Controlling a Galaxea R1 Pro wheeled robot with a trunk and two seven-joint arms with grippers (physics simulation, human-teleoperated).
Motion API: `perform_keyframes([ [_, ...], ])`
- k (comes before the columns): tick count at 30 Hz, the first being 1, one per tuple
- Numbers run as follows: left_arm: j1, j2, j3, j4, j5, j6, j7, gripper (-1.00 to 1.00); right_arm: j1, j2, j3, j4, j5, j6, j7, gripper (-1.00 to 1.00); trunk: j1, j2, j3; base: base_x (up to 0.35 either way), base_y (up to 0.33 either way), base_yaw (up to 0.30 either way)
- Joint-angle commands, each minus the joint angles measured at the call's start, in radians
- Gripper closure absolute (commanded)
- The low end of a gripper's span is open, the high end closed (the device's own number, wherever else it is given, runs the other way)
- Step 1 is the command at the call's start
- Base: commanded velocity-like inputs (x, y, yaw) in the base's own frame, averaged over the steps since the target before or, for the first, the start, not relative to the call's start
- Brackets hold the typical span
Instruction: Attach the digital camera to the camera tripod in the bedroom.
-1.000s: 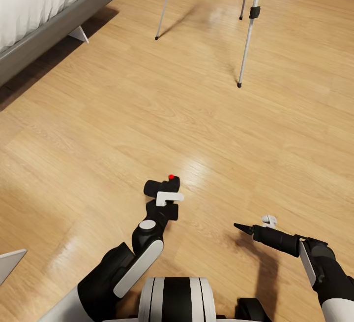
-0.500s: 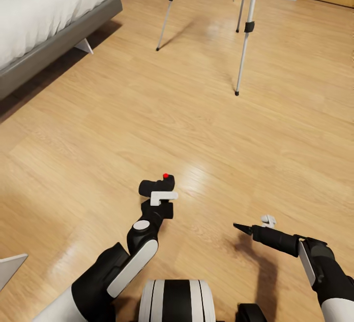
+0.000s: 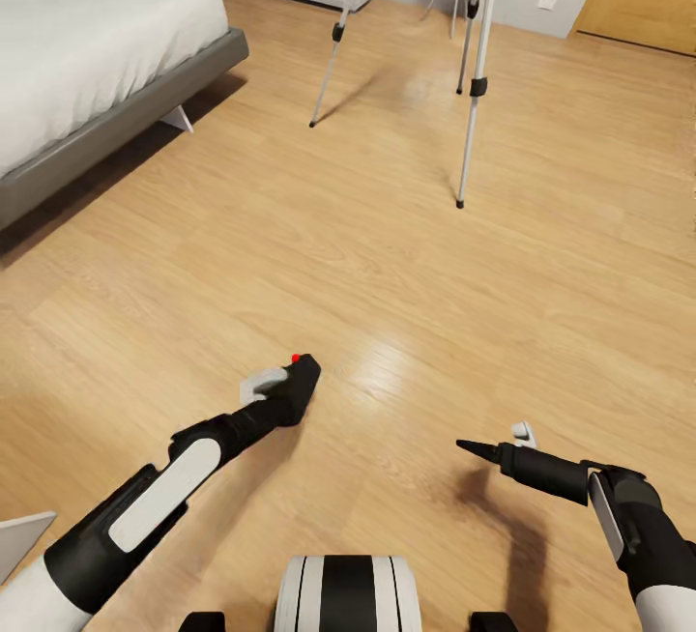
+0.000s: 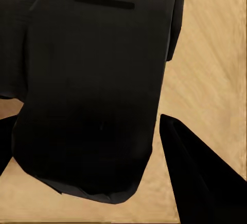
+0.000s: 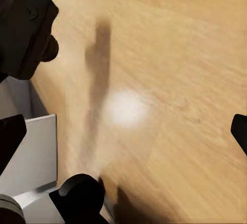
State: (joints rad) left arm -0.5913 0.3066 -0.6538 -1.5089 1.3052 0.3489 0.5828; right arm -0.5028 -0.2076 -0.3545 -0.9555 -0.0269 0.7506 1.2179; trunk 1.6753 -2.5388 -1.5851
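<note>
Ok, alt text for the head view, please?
The left gripper holds the camera above a wood floor, the tripod standing ahead. The right gripper holds nothing; a bed lies left.

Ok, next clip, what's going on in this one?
The robot is in the bedroom, carrying the digital camera in its left gripper, held out low over the wood floor. The camera tripod stands ahead, its silver legs spread on the floor near the far wall, with nothing mounted yet as far as the frame shows. The right gripper is open and holds nothing. The bed is off to the left.
</note>
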Motion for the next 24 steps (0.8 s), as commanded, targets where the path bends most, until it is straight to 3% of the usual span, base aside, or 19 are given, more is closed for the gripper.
perform_keyframes([
  [1,-0.001,0.092,0.005,0.005,0.121,-0.007,-0.105,1.0,0.0,-0.003,-0.001,0.0,-0.002,0.015,0.009,-1.0,-0.001,0.0,0.003,0.0,0.0,0.0],
  [3,-0.001,0.136,0.006,0.008,0.17,-0.008,-0.179,1.0,0.0,-0.003,0.0,0.0,-0.003,0.017,0.011,-1.0,-0.001,0.0,0.011,0.0,0.0,0.0],
  [8,-0.001,0.206,0.008,0.027,0.261,-0.007,-0.375,1.0,0.0,-0.003,0.001,0.0,-0.002,0.018,0.012,-1.0,-0.004,0.002,0.03,0.0,0.0,0.0],
  [9,-0.001,0.243,0.008,0.043,0.323,-0.002,-0.501,1.0,0.0,-0.003,0.001,0.0,-0.003,0.019,0.012,-1.0,-0.004,0.002,0.034,0.0,0.0,0.0],
  [11,-0.001,0.27,0.008,0.052,0.371,0.001,-0.602,1.0,0.0,-0.003,0.001,0.0,-0.002,0.019,0.012,-1.0,-0.005,0.002,0.042,0.0,0.0,0.0],
  [14,-0.001,0.299,0.006,0.06,0.414,0.001,-0.721,1.0,0.0,-0.003,0.0,0.0,-0.002,0.019,0.012,-1.0,-0.006,0.003,0.054,0.0,0.0,0.0],
  [18,-0.001,0.312,0.004,0.067,0.431,0.0,-0.794,1.0,0.0,-0.003,0.0,0.0,-0.003,0.019,0.012,-1.0,-0.008,0.004,0.069,0.0,0.0,0.0],
  [24,-0.001,0.313,0.002,0.088,0.44,-0.003,-0.838,1.0,0.0,-0.003,0.0,0.0,-0.004,0.019,0.012,-1.0,-0.011,0.005,0.092,0.0,0.0,0.0],
])
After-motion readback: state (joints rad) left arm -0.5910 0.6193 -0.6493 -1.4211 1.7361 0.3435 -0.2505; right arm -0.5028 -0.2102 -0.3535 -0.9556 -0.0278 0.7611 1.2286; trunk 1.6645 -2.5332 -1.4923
